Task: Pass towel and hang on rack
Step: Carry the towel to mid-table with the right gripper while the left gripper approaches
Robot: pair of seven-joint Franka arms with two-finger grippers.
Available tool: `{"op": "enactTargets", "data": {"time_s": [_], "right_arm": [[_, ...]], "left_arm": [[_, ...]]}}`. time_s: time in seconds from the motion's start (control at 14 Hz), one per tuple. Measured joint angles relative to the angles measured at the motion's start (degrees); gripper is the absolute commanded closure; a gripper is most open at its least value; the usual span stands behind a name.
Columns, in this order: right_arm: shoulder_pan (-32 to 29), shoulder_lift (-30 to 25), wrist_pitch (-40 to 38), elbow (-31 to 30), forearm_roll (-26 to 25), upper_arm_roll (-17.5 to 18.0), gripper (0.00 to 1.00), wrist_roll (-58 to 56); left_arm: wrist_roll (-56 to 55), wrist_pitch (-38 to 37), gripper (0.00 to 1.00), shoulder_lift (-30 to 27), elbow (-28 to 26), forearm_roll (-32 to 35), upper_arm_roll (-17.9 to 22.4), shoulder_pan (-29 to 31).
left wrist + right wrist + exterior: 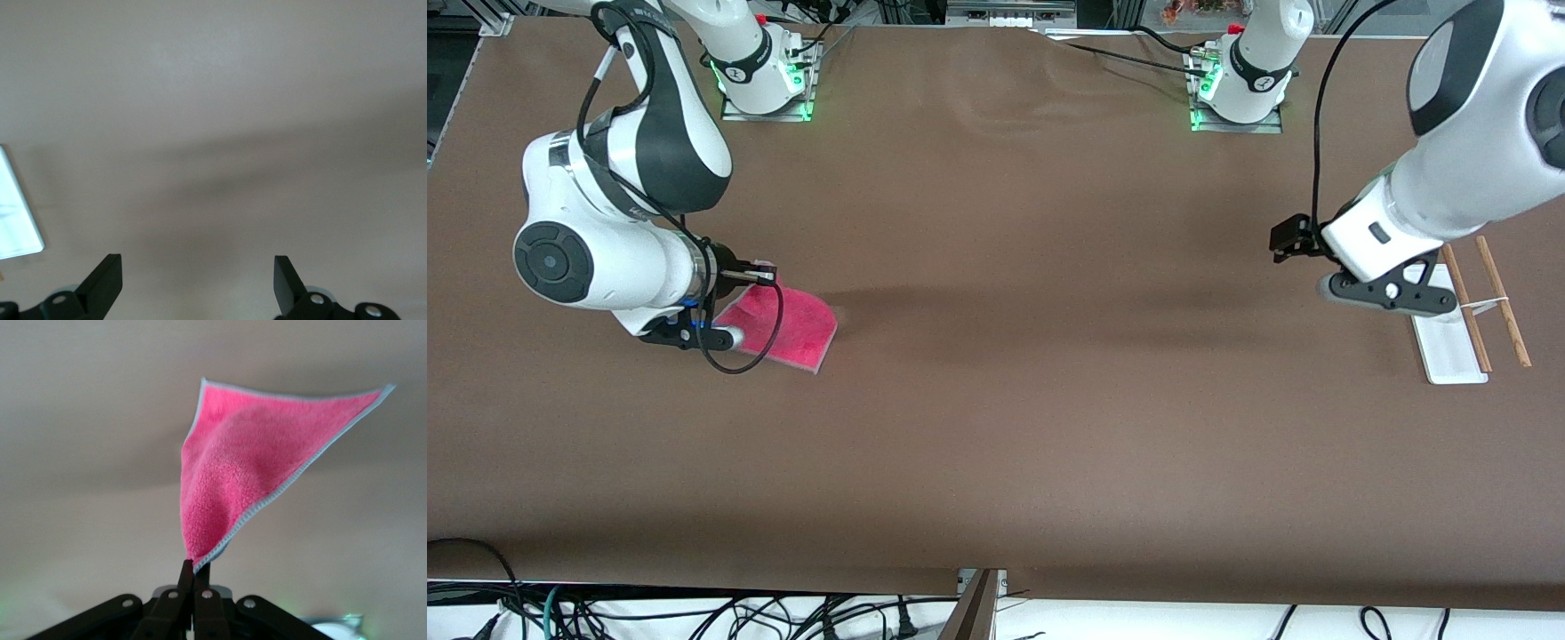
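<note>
The pink-red towel (796, 327) is at the right arm's end of the table. My right gripper (736, 308) is shut on one of its corners. In the right wrist view the towel (240, 467) spreads away from the shut gripper (194, 571), its grey edging showing. The rack stands at the left arm's end, with a white base (1451, 348) and two brown rods (1504, 304). My left gripper (1384, 293) hovers over the table beside the rack's base. In the left wrist view it (197, 270) is open and empty, and a corner of the white base (15, 215) shows.
The brown table (1049, 400) stretches bare between the towel and the rack. Both arm bases stand along the table edge farthest from the front camera. Cables hang below the edge nearest it.
</note>
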Motion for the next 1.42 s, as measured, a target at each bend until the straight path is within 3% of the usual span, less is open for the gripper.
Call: {"op": "enactTargets", "data": {"time_s": [0.21, 0.43, 0.78, 1.21, 1.42], "right_arm": [[2.1, 2.1, -3.6, 6.0, 8.2, 0.1, 1.00, 10.5], [4.9, 2.6, -3.6, 8.1, 17.6, 0.2, 1.00, 22.3], [11.8, 3.9, 2.8, 12.8, 27.7, 0.3, 1.00, 44.2], [19.3, 4.6, 13.9, 14.1, 29.6, 0.4, 1.00, 62.0], [21.7, 4.6, 16.3, 14.2, 29.6, 0.4, 1.00, 66.2]], "left_arm": [[0.0, 4.0, 0.00, 3.8, 0.0, -2.5, 0.0, 0.0], [0.2, 11.0, 0.00, 7.0, 0.0, -5.2, -0.1, -0.3], [0.7, 18.1, 0.00, 9.8, 0.1, -8.9, -3.5, -1.7], [3.9, 23.2, 0.00, 13.4, 0.0, -8.9, -6.4, -6.2], [10.2, 23.2, 0.00, 13.3, -0.1, -10.5, -6.1, -4.7]]}}
